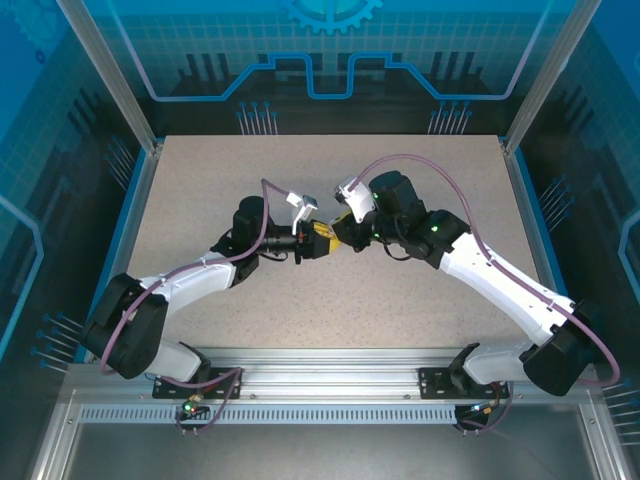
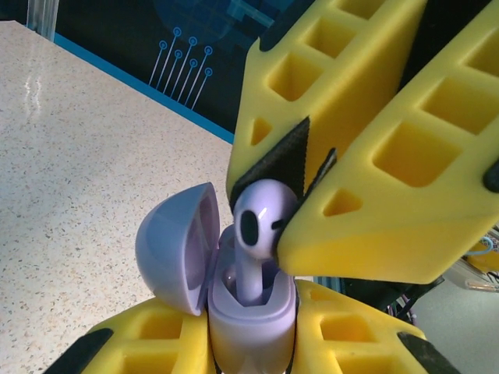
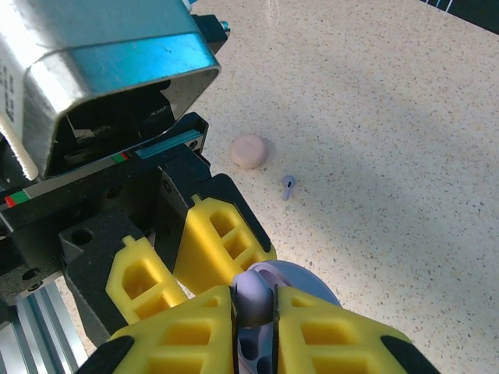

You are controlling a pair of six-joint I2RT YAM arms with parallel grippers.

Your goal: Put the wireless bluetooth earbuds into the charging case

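My left gripper (image 2: 251, 343) is shut on the base of a lilac charging case (image 2: 249, 312), whose lid (image 2: 175, 245) hangs open to the left. From above right, my right gripper (image 3: 253, 312) is shut on the head of a lilac earbud (image 2: 261, 218). The earbud's stem stands down in one socket of the case. In the top external view the left gripper (image 1: 316, 241) and the right gripper (image 1: 343, 233) meet tip to tip above mid-table. A second lilac earbud (image 3: 288, 187) lies loose on the table.
A pale pink round case (image 3: 249, 150), closed, lies on the speckled table (image 1: 420, 300) close to the loose earbud. The left arm's wrist block (image 3: 109, 62) looms just left of the right gripper. Blue walls ring the table.
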